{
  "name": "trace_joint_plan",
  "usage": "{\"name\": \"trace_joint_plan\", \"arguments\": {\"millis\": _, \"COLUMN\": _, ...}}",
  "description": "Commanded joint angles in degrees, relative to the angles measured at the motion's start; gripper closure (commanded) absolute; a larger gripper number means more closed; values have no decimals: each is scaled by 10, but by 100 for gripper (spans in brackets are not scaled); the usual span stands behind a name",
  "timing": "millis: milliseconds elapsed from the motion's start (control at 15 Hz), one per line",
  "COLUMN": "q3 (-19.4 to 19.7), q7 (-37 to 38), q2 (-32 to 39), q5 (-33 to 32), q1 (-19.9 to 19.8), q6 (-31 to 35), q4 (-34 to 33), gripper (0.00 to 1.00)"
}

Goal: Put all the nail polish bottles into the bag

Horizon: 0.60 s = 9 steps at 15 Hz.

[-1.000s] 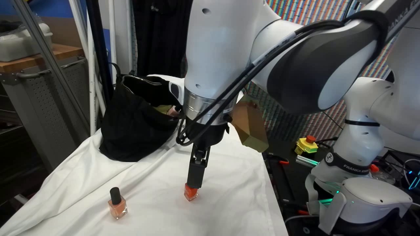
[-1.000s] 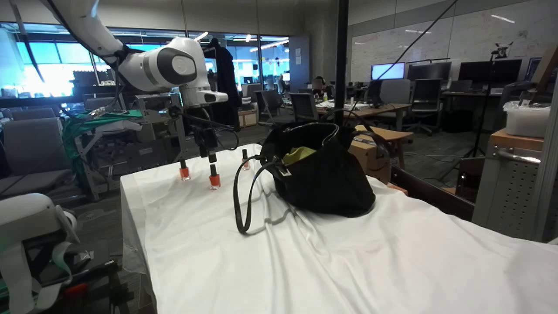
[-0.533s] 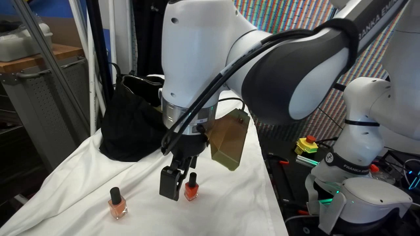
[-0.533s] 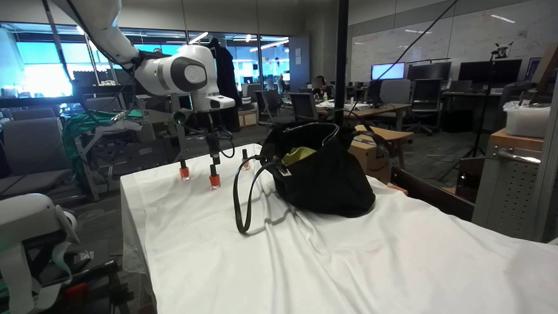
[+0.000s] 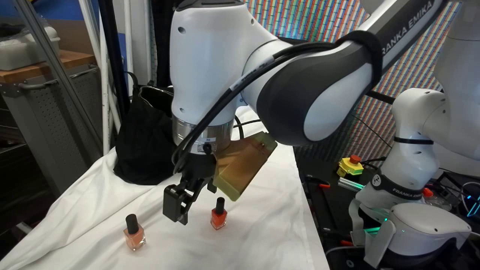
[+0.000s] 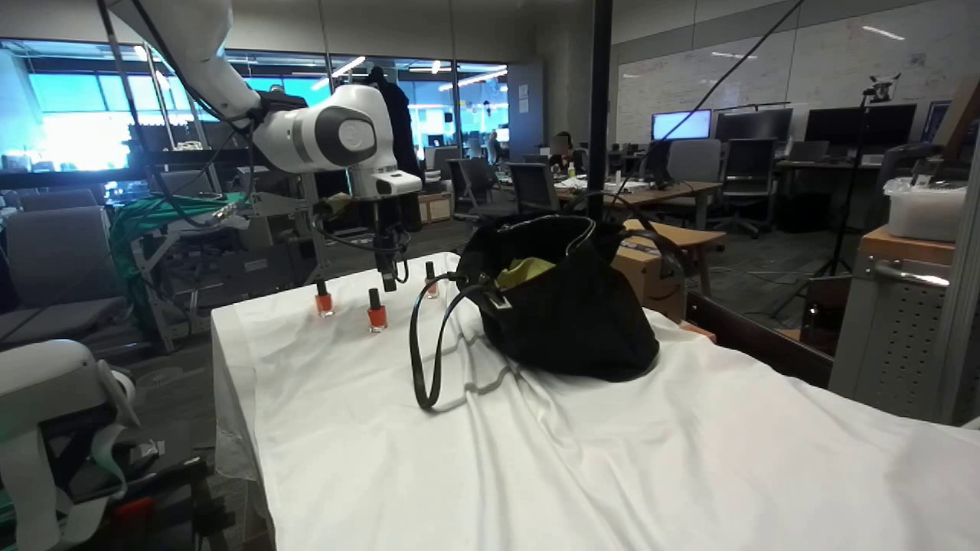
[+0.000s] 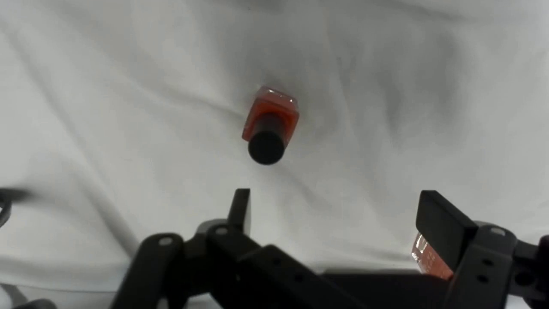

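Hanging from the bent arm (image 5: 296,90) near a red bottle (image 7: 271,122), the end effector (image 7: 334,208) points down; fingers (image 7: 441,225) wide apart.

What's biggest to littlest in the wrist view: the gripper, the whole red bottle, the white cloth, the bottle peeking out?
1. White cloth
2. Gripper
3. Whole red bottle
Not ranked: bottle peeking out, because the gripper hides part of it.

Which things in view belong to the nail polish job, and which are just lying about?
For the job:
black bag
orange-red nail polish bottle
second orange-red bottle
peach bottle
open fingers

Not for it:
yellow box with red button
cardboard box behind the bag
whitish tub
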<state>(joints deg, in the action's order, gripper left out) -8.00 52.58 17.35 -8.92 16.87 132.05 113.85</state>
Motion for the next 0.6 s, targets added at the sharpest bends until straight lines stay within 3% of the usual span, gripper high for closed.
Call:
{"name": "trace_joint_plan", "arguments": {"millis": 0, "q3": 16, "q7": 45, "q2": 3, "q5": -19, "q1": 15, "q6": -8, "q4": -19, "gripper": 0}}
{"name": "trace_joint_plan", "arguments": {"millis": 533, "q3": 21, "q7": 131, "q2": -9, "q5": -45, "q1": 17, "q6": -23, "q4": -4, "gripper": 0}}
